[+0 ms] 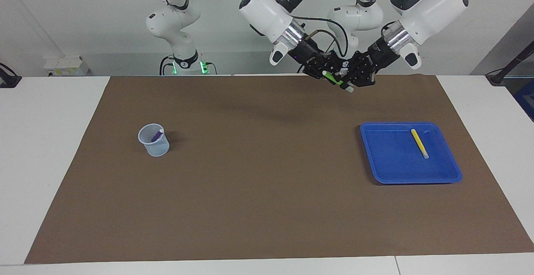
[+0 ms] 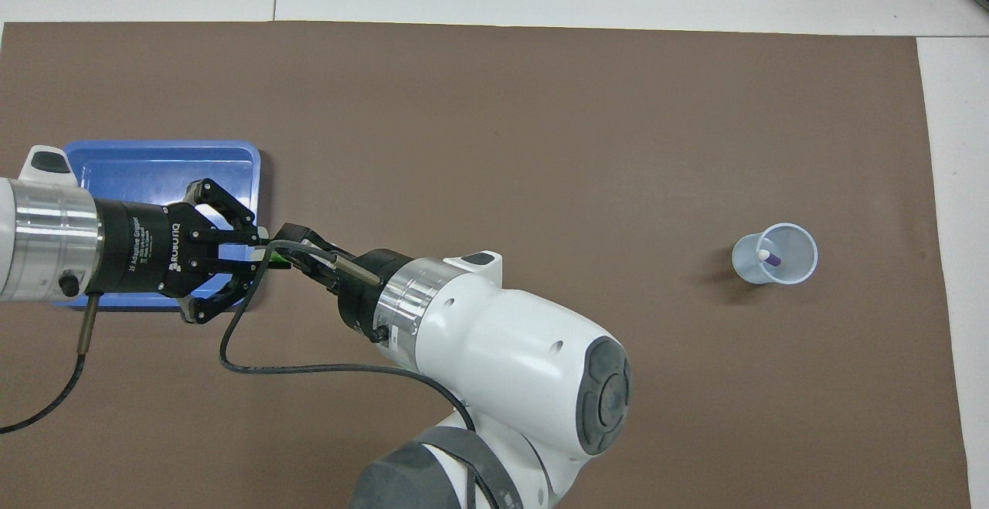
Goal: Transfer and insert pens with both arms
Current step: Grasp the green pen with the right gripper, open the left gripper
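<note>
Midair, both ROBOTIQ-marked jaws clamp one green pen [image 1: 332, 76] — left [image 1: 347, 82], right [image 1: 329, 76].

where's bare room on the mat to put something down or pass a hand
Free: the brown mat between the cup and the blue tray, and the strip along its edge farthest from the robots. The tray has room beside the yellow pen. Crowded: above the mat's robot edge, where the left tool and right tool both grip the green pen.
</note>
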`<state>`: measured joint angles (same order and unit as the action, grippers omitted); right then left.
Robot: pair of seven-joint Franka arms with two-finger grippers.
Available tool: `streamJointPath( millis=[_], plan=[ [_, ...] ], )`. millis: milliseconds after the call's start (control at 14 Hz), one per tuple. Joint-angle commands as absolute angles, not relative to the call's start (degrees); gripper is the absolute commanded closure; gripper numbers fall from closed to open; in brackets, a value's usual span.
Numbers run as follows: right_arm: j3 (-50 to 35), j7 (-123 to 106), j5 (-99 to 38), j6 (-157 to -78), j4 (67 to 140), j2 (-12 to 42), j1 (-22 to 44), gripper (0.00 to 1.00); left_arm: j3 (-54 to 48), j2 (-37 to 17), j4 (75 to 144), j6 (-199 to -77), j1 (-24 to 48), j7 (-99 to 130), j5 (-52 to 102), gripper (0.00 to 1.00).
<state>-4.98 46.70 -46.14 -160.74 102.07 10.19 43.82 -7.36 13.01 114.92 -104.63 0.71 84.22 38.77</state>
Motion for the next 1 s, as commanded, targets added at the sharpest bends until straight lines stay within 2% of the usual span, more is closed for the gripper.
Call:
streamJointPath(
  millis=[0,286,429,501,930],
  plan=[
    [-5.10,45.44,-46.49,-161.19,101.34,10.28,43.68,1.00,-7.47,14.85,117.16,-103.89,1.67,84.46,39.90,1.00],
    [-5.10,45.53,-46.49,-161.19,101.16,10.37,43.68,1.00,-7.38,14.94,117.07,-103.80,1.41,84.38,39.90,0.99],
    [-5.10,45.53,-46.58,-161.19,101.16,10.28,43.68,1.00,-7.38,14.94,117.16,-104.24,1.32,84.46,39.90,0.55],
    [-5.10,45.61,-46.50,-161.19,101.16,10.37,43.68,1.00,-7.38,14.94,117.16,-104.50,1.23,84.64,39.90,0.42],
    [-5.10,45.09,-46.49,-159.97,101.34,10.28,43.24,1.00,-7.29,14.94,117.16,-104.33,1.23,84.55,39.90,0.36]
  ],
)
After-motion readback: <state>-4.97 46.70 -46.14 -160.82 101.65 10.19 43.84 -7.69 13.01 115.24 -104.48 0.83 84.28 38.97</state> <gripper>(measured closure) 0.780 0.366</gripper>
